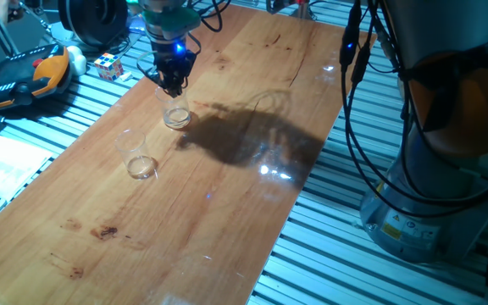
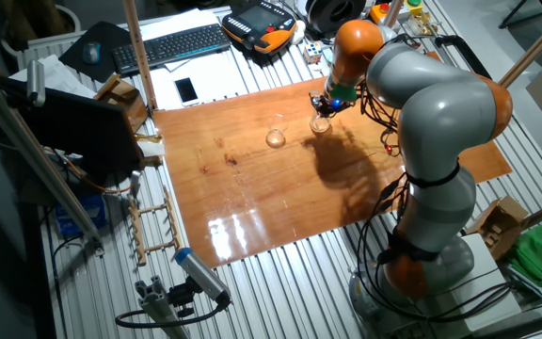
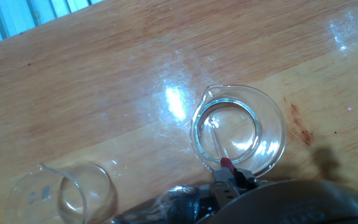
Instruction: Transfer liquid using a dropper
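A glossy wooden table (image 1: pixel 227 186) carries two small clear glass beakers with pouring lips. The end effector (image 3: pixel 229 179) pinches the thin dropper (image 3: pixel 219 146), red end uppermost, its tip inside the nearer beaker (image 3: pixel 238 129), where shallow liquid (image 3: pixel 235 140) glints. The other beaker (image 3: pixel 61 193) stands apart.

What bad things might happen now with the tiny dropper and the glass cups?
1. The dropper is thin and reaches into the cup; a sideways move might tip that light cup.
2. The second cup stands close by, so carrying liquid across may drip on the wooden table.
3. The gripper hangs right above the rim and might bump it.
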Motion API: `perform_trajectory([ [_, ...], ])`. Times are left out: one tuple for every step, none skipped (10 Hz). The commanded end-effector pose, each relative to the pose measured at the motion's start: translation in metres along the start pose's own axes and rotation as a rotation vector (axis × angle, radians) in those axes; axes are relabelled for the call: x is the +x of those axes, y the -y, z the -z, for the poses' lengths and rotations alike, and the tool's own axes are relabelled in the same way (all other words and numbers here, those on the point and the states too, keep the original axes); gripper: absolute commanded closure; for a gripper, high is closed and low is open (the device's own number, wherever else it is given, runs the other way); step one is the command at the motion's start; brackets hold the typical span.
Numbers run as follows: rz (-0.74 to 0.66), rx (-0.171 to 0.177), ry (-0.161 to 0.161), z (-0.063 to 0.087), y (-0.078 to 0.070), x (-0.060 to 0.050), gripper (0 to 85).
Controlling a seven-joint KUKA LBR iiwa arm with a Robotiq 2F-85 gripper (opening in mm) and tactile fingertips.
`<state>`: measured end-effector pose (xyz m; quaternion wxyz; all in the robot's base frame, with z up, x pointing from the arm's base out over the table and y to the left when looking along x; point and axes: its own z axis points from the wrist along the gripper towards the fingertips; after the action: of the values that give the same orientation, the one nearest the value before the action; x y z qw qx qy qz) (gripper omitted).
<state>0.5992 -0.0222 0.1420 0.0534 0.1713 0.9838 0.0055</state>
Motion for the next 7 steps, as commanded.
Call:
perform_trajectory([
  [0.001, 0.001, 0.001, 0.0, 0.0002, 0.0, 83.3],
  [0.001, 0.001, 0.003, -0.0003, 0.0002, 0.0001, 81.3],
  [0.001, 0.001, 0.003, -0.0006, 0.0001, 0.0002, 78.3],
  [0.001, 0.0, 0.004, -0.0008, 0.0, 0.0003, 77.0],
  [-0.001, 0.0, 0.004, -0.0013, -0.0002, 0.0005, 76.0],
  [-0.001, 0.001, 0.006, -0.0019, -0.0004, 0.0007, 74.0],
  [-0.001, 0.0, 0.007, -0.0021, -0.0005, 0.0008, 71.3],
])
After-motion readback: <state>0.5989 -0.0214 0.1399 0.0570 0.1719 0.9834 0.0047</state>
